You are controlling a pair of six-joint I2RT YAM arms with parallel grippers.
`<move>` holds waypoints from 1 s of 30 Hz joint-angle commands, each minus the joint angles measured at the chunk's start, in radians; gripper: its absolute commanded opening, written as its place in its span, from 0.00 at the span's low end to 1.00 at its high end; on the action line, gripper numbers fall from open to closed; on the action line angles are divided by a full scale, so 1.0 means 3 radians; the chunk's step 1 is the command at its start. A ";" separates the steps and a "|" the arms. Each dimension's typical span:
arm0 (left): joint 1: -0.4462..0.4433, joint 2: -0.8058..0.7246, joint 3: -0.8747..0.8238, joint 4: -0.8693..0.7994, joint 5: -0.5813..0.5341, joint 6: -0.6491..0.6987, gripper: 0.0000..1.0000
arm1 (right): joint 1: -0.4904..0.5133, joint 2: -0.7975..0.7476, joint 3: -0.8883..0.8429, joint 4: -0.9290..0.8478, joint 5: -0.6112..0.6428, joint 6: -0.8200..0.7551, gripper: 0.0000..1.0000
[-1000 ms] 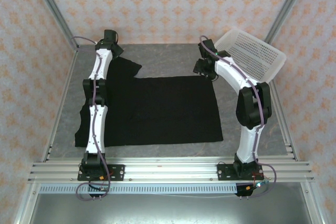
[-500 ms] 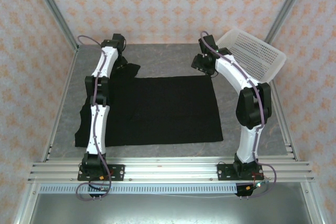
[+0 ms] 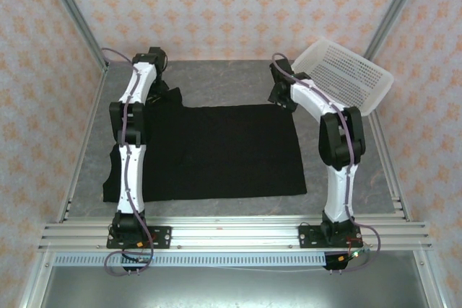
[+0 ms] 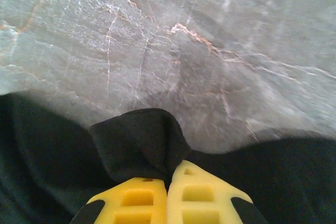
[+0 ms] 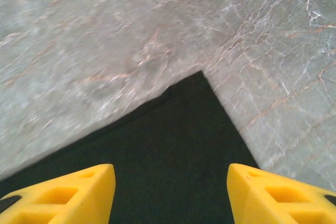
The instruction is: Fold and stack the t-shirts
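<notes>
a black t-shirt [image 3: 224, 149] is lying spread flat on the grey marbled counter [image 3: 231, 77], plain side up, taking up the middle and left of it. its body is forming a broad dark rectangle, and its near edge is running close to the metal rail [image 3: 231, 232] at the front. a ragged flap of the same cloth is sticking out at the near left, beside the left arm [image 3: 130, 156].

the left arm is reaching to the far left part of the shirt, where the cloth is bunching up. in the left wrist view the left jaws are pressing fully together, and the yellow fingers [image 4: 131, 203] are meeting with no gap. they are pinching a raised fold [image 4: 137, 142] of the black cloth, which is poking out past the tips. bare counter is showing beyond it.

the right arm [image 3: 336, 135] is reaching to the far right corner [image 5: 197, 85] of the shirt. the right jaws are standing well apart and gripping nothing. the corner is lying flat on the counter, pointing away between the two tips. whether the tips are touching the cloth i cannot tell.

a white mesh basket [image 3: 346, 77] is sitting tilted in the far right corner of the counter, just beyond the right arm and apart from the shirt.
</notes>
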 commanded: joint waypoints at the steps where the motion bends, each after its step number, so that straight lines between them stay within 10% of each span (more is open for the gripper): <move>1: -0.0078 -0.0401 -0.0089 0.0022 -0.0007 -0.0005 0.00 | -0.0087 0.0273 0.0199 0.0061 0.0305 0.0202 0.59; 21: -0.0128 -0.0667 -0.0287 -0.0039 0.0117 0.0182 0.00 | -0.0215 0.0900 0.0505 0.0100 0.0080 0.0110 0.46; 30: -0.0137 -0.0802 -0.0308 -0.0046 0.0101 0.0153 0.00 | -0.0256 0.0785 0.0515 0.0056 0.0240 -0.0022 0.03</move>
